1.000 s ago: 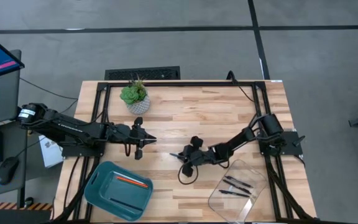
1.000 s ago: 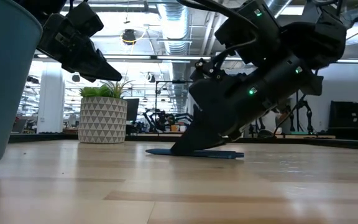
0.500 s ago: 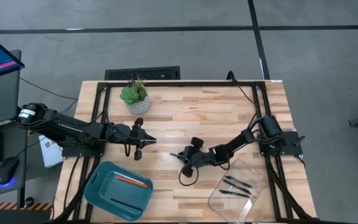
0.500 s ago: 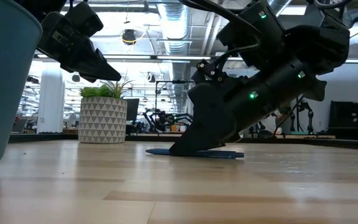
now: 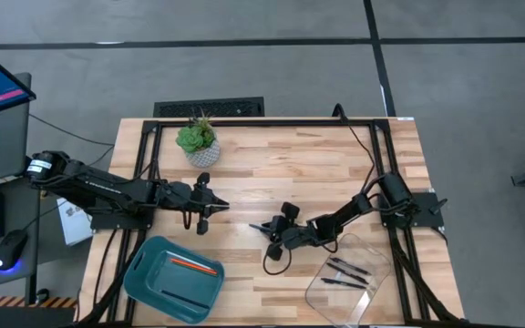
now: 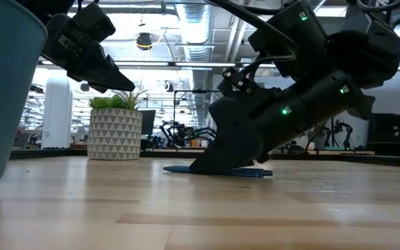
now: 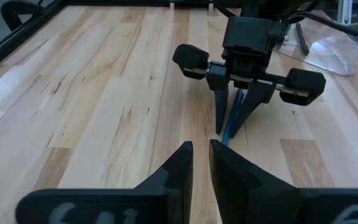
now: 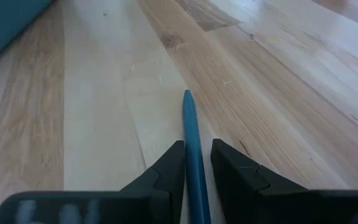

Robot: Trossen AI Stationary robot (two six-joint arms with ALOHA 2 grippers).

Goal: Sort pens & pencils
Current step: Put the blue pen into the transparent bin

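Wooden butcher-block surface (image 5: pixel 272 173) with a little potted plant (image 5: pixel 197 141) near the back edge. Right gripper (image 5: pixel 269 229) is down at the middle of the surface, fingers straddling the teal-blue pen (image 8: pixel 192 146) that lies flat on the wood, pads right beside it on both sides but not lifting it. Left gripper (image 5: pixel 215 206) hovers nearby, fingers nearly together, holding nothing. Teal tray (image 5: pixel 153 290) at the front left has an orange-red pencil (image 5: pixel 193 264) in it, and the clear tray (image 5: pixel 368 251) front right holds a few black pens (image 5: pixel 346 271)
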